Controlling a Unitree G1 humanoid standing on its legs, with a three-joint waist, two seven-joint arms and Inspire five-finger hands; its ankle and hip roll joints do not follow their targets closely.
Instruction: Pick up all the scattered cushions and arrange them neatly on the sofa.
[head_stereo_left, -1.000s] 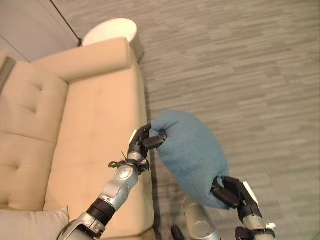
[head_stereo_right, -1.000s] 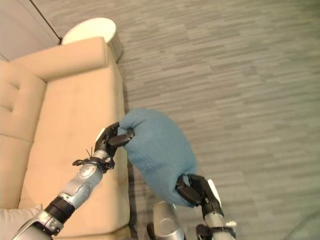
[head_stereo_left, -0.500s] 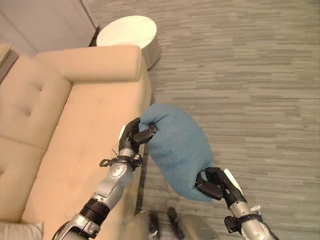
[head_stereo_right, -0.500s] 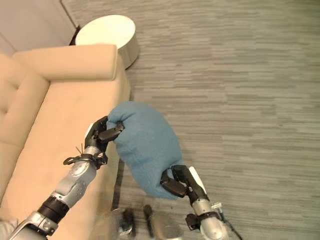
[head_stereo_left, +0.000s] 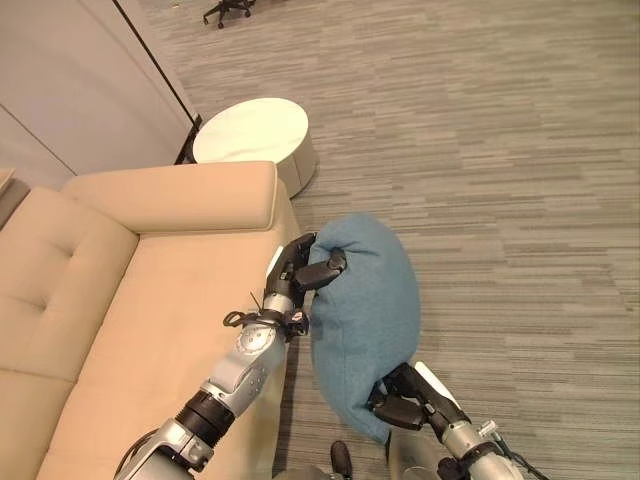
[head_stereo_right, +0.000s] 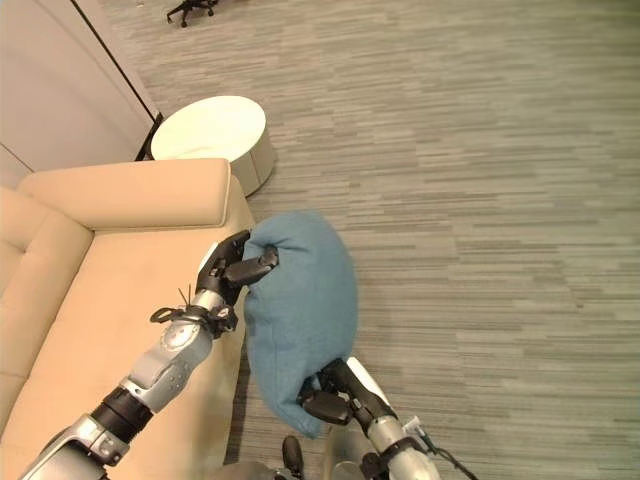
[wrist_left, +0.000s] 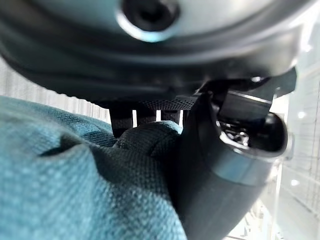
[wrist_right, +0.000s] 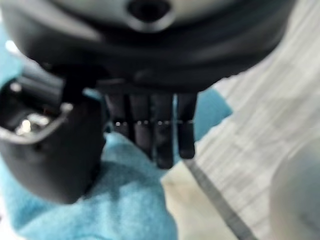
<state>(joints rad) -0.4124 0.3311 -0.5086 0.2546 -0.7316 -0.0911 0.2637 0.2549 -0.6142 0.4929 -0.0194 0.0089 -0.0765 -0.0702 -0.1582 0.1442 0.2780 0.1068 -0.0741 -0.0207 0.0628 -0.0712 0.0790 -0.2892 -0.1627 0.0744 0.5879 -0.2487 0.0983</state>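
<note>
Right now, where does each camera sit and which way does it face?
Left eye view: on the head, looking down at the beige sofa, the round white table and the blue cushion held between the left hand and the right hand.
Right eye view: beside it, facing the same scene.
Left wrist view: on the left wrist, looking along its fingers pinching cushion fabric.
Right wrist view: on the right wrist, looking along its fingers on the cushion, floor beyond.
All four share the cushion.
</note>
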